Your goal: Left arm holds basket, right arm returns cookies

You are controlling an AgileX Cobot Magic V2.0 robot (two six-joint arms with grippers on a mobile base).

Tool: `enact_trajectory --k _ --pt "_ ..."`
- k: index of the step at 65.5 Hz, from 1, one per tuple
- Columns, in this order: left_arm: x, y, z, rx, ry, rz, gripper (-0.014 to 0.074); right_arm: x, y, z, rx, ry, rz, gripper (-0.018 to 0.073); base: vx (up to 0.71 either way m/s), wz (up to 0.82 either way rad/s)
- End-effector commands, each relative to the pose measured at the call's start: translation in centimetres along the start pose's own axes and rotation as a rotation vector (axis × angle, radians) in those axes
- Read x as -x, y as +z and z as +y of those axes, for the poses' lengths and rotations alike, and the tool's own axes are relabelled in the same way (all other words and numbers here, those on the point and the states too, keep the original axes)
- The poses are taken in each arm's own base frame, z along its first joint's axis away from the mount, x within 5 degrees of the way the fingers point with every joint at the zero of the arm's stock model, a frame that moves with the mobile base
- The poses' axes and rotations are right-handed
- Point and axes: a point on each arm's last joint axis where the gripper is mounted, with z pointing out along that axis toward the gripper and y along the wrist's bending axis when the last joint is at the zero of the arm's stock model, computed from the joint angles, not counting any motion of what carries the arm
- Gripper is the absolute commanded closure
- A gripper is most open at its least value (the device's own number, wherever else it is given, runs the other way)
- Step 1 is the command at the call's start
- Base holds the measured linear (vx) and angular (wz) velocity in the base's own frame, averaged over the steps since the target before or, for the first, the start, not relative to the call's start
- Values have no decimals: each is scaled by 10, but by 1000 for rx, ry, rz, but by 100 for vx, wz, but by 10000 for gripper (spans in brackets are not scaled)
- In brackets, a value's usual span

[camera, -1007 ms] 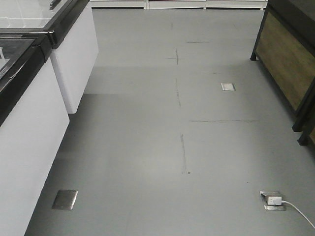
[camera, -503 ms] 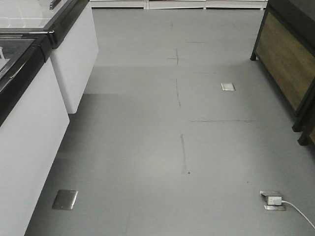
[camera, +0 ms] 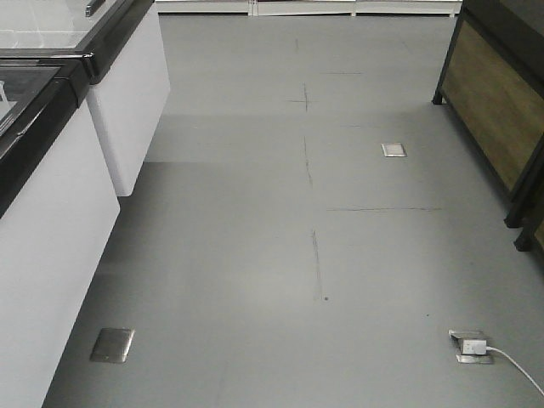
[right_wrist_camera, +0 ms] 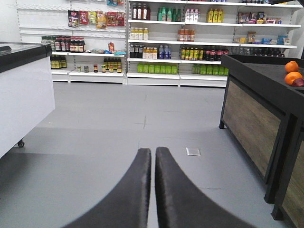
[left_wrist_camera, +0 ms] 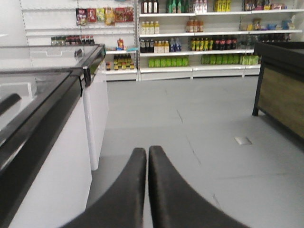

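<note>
On the left gripper (left_wrist_camera: 147, 151) the fingers were pressed nearly together, holding nothing; the right gripper (right_wrist_camera: 153, 151) likewise, with a thin slit between. Finger bases were cut off by the lower frame edges. The basket and cookies lay outside every view. Beyond were a grey floor (camera: 255, 255), a chest freezer (left_wrist_camera: 66, 161) and blurred stocked shelves (left_wrist_camera: 190, 47).
</note>
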Motion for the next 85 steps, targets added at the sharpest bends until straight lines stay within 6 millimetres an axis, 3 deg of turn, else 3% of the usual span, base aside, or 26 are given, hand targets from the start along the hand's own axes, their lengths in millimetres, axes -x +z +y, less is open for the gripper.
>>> enact_trajectory --k 1,17,31,41,50,73,85 --pt "38 -9 -3 -19 20 -210 603 1 0 0 -2 -6 -68 569 0 0" --pt "96 -21 -7 -11 109 -287 602 1 0 0 -2 -6 -68 569 0 0" --pt "134 2 -10 -8 111 -100 602 1 0 0 -2 -6 -68 569 0 0" --pt "140 36 -11 -4 101 118 602 1 0 0 -2 -6 -68 569 0 0" --pt "137 52 -10 -2 101 184 602 1 0 0 -2 -6 -68 569 0 0" --pt "133 63 -10 -2 100 221 600 1 0 0 -2 -7 -68 569 0 0" --pt "131 62 -10 -2 104 244 550 1 0 0 -2 -7 -68 569 0 0"
